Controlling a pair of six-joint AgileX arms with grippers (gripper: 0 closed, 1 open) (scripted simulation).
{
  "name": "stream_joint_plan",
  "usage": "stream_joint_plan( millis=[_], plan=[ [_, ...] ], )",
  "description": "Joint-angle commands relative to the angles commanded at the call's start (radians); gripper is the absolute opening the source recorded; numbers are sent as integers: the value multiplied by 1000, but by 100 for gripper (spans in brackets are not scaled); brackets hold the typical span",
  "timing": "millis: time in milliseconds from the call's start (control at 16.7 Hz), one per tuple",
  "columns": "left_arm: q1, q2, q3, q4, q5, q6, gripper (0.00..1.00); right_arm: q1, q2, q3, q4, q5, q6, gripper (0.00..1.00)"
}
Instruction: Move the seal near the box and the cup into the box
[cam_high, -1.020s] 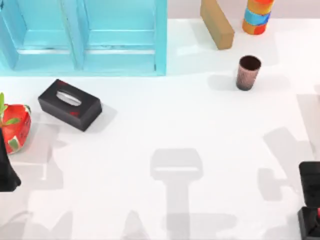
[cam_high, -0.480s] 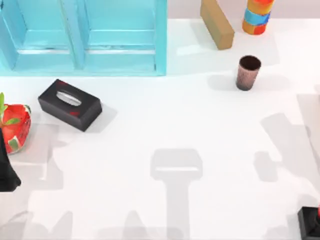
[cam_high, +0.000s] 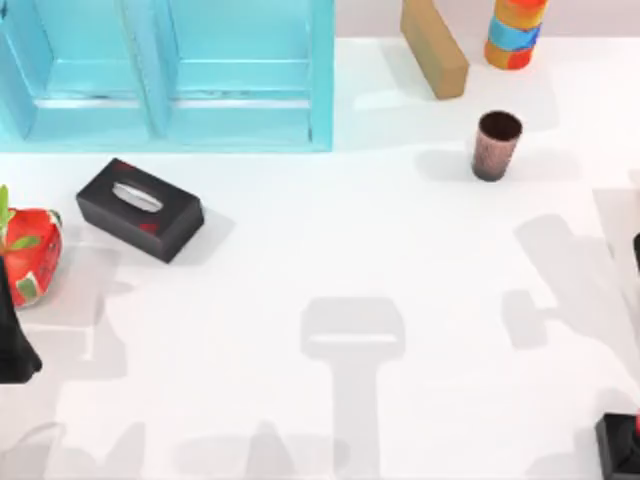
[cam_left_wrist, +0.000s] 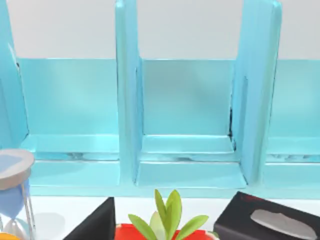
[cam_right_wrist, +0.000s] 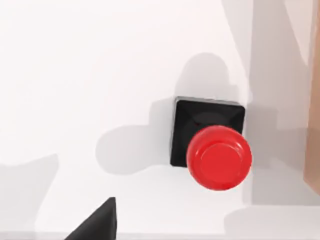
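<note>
The seal (cam_high: 620, 447), a red knob on a black square base, stands at the table's near right corner, cut by the top view's edge. In the right wrist view the seal (cam_right_wrist: 212, 145) sits upright below my right gripper (cam_right_wrist: 97, 222), which is open and apart from it. A sliver of my right arm (cam_high: 637, 252) shows at the right edge. The dark reddish cup (cam_high: 496, 145) stands upright at the back right. A light blue compartmented box (cam_high: 170, 70) fills the back left. My left gripper (cam_high: 12, 350) is parked open at the left edge.
A black tissue box (cam_high: 140, 208) and a red plant pot (cam_high: 30, 255) sit on the left. A brown block (cam_high: 435, 45) and a striped cylinder (cam_high: 515, 35) stand behind the cup. An hourglass (cam_left_wrist: 12, 190) shows in the left wrist view. A tan edge (cam_right_wrist: 312, 100) lies beside the seal.
My right arm has left the near right corner, moving toward the right edge and farther back, and its shadow has shifted with it. The seal, the cup and the left arm have not moved.
</note>
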Motion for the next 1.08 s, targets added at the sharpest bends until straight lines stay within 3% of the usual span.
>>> stream_joint_plan(
  millis=[240,780,1080],
  plan=[
    [0,0,0,0,0,0,100,-24,232,231,-24,-2,-16,100],
    [0,0,0,0,0,0,100,-108,1006,1044,-37,-23,-81,100],
    [0,0,0,0,0,0,100,-146,1284,1313,-35,-20,-117,100]
  ],
)
